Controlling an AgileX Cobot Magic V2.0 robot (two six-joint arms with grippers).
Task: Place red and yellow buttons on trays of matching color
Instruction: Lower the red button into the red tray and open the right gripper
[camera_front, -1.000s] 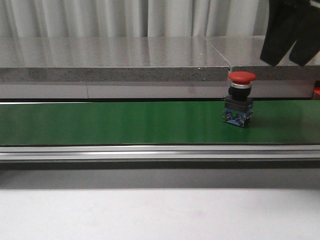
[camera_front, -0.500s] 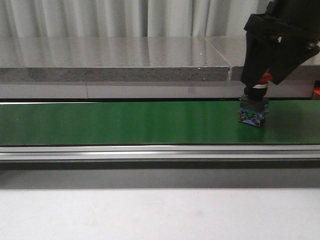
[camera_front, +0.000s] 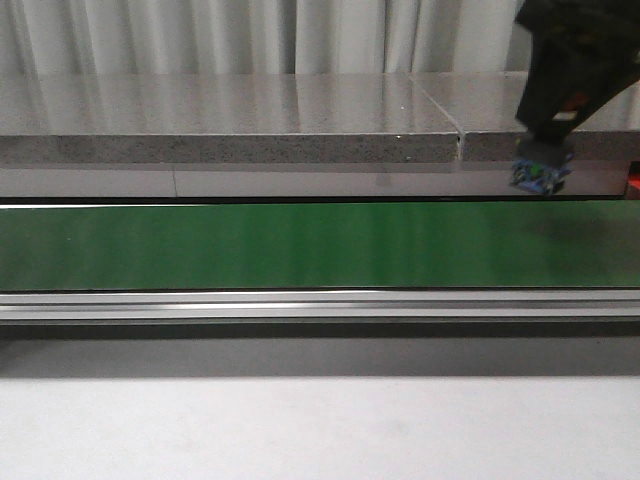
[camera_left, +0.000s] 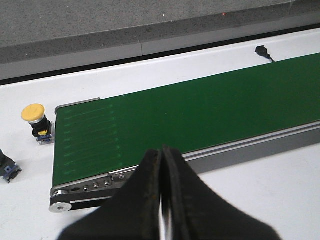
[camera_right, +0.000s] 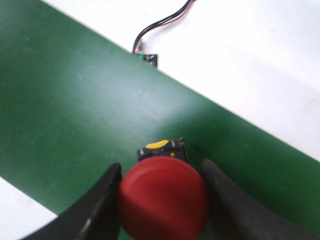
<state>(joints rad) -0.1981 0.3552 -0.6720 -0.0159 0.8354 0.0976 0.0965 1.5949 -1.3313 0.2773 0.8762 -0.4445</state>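
**Red button held above the belt**

Right gripper (camera_right: 162, 200): fingers pressed against both sides of the red button (camera_right: 164, 204), clamping its cap. Button raised clear of the green conveyor belt (camera_front: 300, 245), over the belt's right end; blue base hanging below the fingers. Left gripper (camera_left: 162, 200): fingers pressed together, holding nothing, above the belt's near rail. Yellow button (camera_left: 35, 120): upright on the white table (camera_left: 260, 200), just off the belt's end.

Front camera sits low, facing forward across the green conveyor belt (camera_front: 300, 245). Each wrist camera looks down past its own end effector — the right very close. All three views share the belt.
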